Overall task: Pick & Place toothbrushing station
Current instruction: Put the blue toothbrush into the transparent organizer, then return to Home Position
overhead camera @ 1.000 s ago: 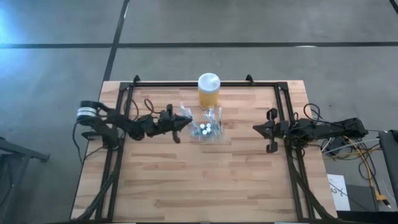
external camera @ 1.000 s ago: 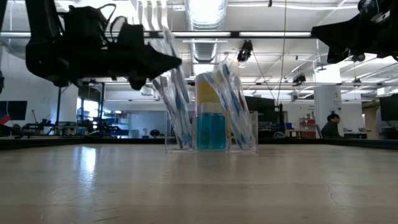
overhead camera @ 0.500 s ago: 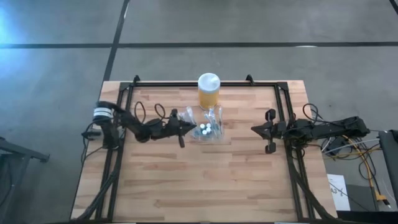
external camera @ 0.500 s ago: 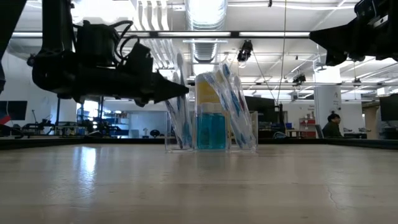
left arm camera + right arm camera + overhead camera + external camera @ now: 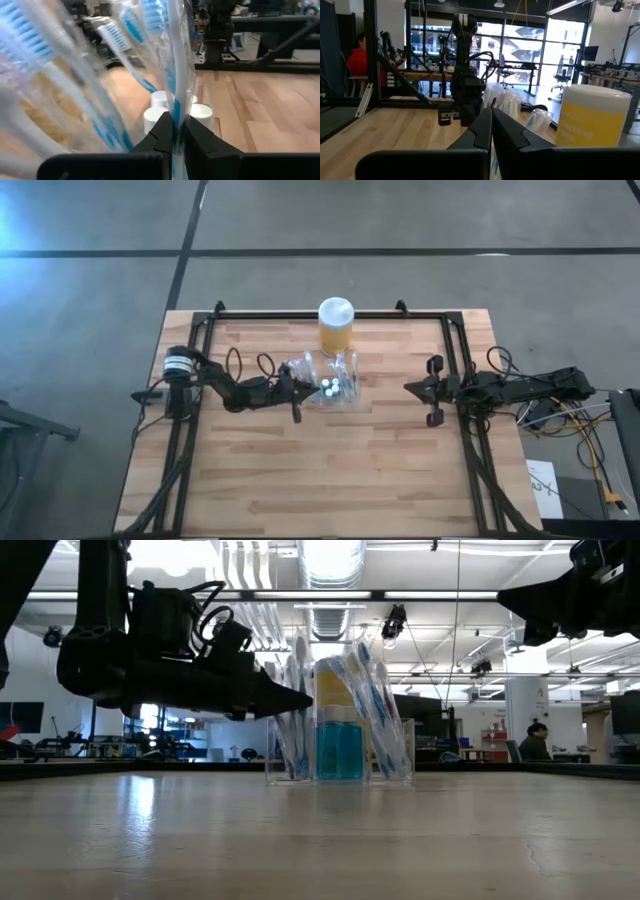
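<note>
Now the left gripper is pinching a wrapped toothbrush in the small clear plastic toothbrushing station; the right gripper, pressed together, is hovering well apart.

Overhead camera looks straight down; low camera looks level across; both share the toothbrushing station centrally; wrist cameras look forward.

Left arm: dark, slender jointed links; white-and-black cylindrical joint at base end; black cables looping along upper side. Left claw: black, two tapered fingers with angular faceted edges. Right arm: dark links; black cable loops; loose wiring at base. Right claw: black, pointed fingers.
</note>
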Available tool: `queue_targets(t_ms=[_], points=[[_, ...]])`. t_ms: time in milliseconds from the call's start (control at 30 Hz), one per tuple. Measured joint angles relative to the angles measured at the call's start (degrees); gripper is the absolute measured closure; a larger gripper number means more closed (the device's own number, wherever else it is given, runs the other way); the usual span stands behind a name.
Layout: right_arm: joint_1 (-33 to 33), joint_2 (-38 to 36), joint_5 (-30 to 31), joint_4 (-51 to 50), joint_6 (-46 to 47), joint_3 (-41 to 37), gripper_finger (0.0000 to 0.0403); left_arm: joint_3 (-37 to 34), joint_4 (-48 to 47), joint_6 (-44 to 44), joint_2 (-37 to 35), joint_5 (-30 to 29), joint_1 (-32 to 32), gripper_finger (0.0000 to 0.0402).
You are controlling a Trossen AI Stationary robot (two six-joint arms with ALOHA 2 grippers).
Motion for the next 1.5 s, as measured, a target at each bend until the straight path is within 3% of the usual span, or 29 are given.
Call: queue_targets(t_ms=[133, 433, 633, 900, 1233, 1367, 1500], points=[[0.0, 0.09, 0.0, -0.11, -0.01, 0.0, 0.0394, -0.21, -1.09, 1.39, -1.13, 0.61, -0.11, 0.0368], [0.0, 0.09, -0.15, 0.26, 0.24, 0.0, 0.0394, -1.18, -14.34, -2.2, -10.22, 4.01, -0.11, 0.0285], [0.0, 0.09, -0.17, 0.51, 1.09, 0.0, 0.0394, -1.62, -22.62, -2.17, -19.11, 8.12, -0.46, 0.0245], [0.0, 0.1, -0.39, 0.26, 1.08, 0.0, 0.0394, -3.91, -38.94, 0.89, -34.91, 8.19, -0.74, 0.0217], [0.0, 0.07, -0.36, 0.24, 2.64, 0.0, 0.0394, -6.23, -67.96, 10.29, -67.76, 9.71, -0.74, 0.0241], [0.0, 0.07, -0.13, 0.24, 2.75, 0.0, 0.0394, -6.23, -77.69, 10.78, -80.35, 9.75, -0.74, 0.0291], [0.0, 0.14, -0.11, 0.24, 2.35, 0.0, 0.0394, -7.55, -80.94, 16.48, -89.74, 8.37, -0.74, 0.037]])
